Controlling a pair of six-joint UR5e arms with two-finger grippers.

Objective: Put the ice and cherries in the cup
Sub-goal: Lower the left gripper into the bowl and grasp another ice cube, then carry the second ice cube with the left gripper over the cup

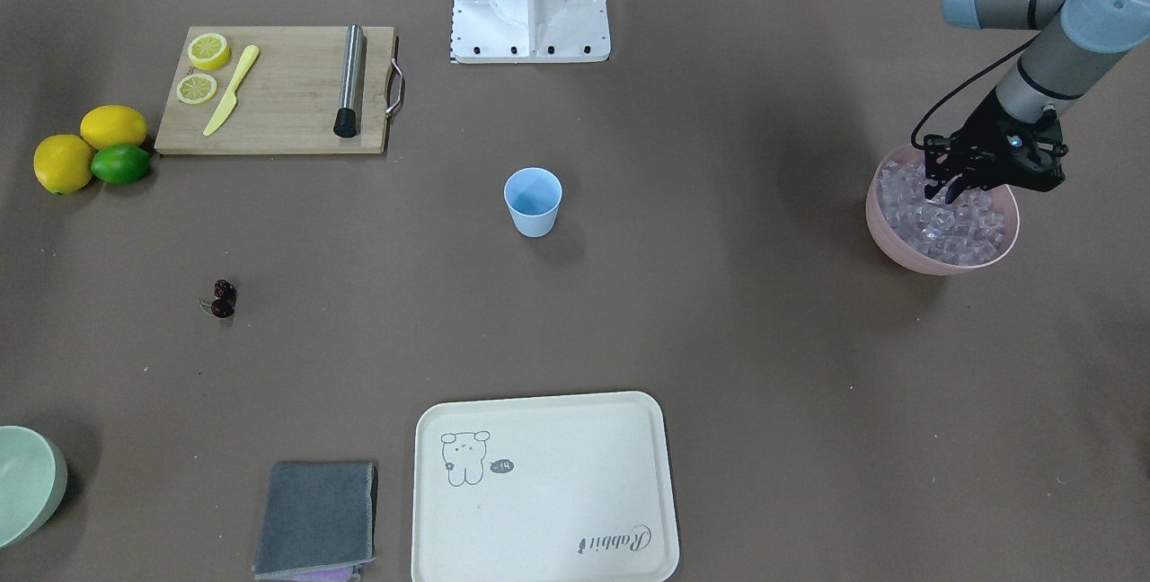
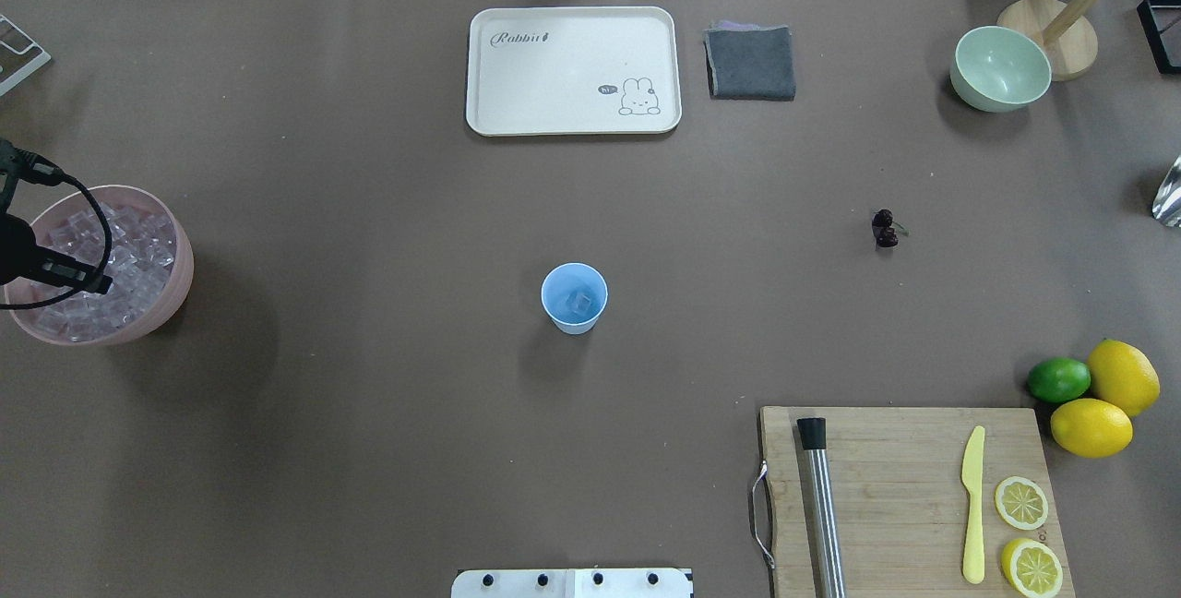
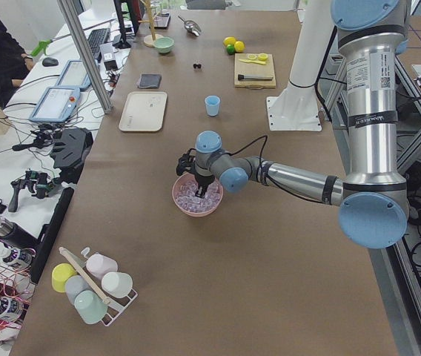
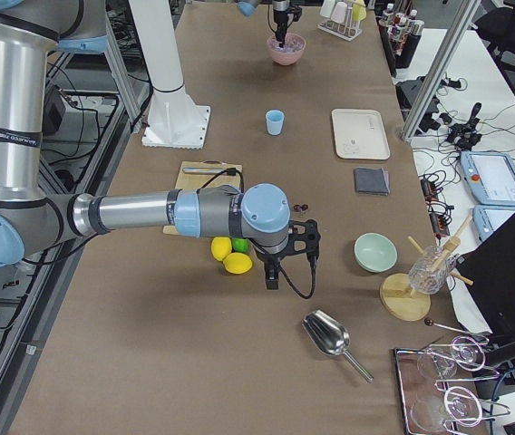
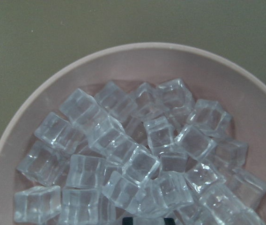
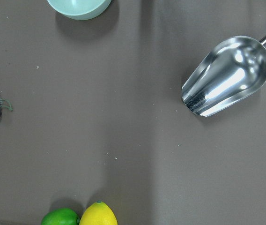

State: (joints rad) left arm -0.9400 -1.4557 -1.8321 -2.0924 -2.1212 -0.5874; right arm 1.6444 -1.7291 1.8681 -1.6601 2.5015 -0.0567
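Pink bowl point(image 1: 934, 264) at the left end of the bench point(image 2: 369, 210) holds heaped ice point(image 1: 952, 227). The left tool point(image 1: 945, 196) dips into it; I cannot tell how far open. The light blue cup point(image 2: 574, 299) stands mid-bench, one cube inside. The cherries point(image 2: 885, 229) lie apart. The right tool point(image 4: 271, 281) hovers by the lemons point(image 4: 230, 257), opening unclear.

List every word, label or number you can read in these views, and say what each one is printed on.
"Rabbit": script lettering in one corner of the cream tray.
Speech bubble beside the rabbit drawing on the same tray: holds lettering, too small to read.
White sticker and vertical lettering on the upright section of the left arm: too blurred to read.
No other readable text in any view.
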